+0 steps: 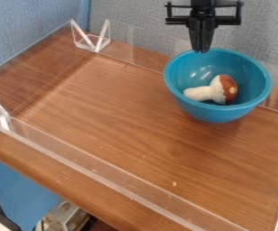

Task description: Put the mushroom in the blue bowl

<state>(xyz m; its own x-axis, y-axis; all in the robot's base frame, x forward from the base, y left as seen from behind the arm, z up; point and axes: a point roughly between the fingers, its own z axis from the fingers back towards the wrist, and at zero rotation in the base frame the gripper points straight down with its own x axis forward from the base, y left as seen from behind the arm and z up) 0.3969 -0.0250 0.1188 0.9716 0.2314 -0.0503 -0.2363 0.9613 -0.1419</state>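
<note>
The mushroom (pixel 214 88) lies on its side inside the blue bowl (pixel 217 99), cream stem pointing left, reddish-brown cap toward the right, resting on the bowl's floor. The bowl sits near the far right corner of the wooden table (pixel 117 126), close to the far edge and to the right edge.

My gripper (pixel 203 43) hangs above the bowl's far rim, pointing straight down, fingers pressed together with nothing between them. It is clear of the mushroom and, as far as I can tell, clear of the bowl.

A low clear acrylic wall (pixel 57 158) runs along the table's edges. A clear triangular bracket (pixel 91 38) stands at the far left corner; another sits on the left edge, at the picture's left margin.
</note>
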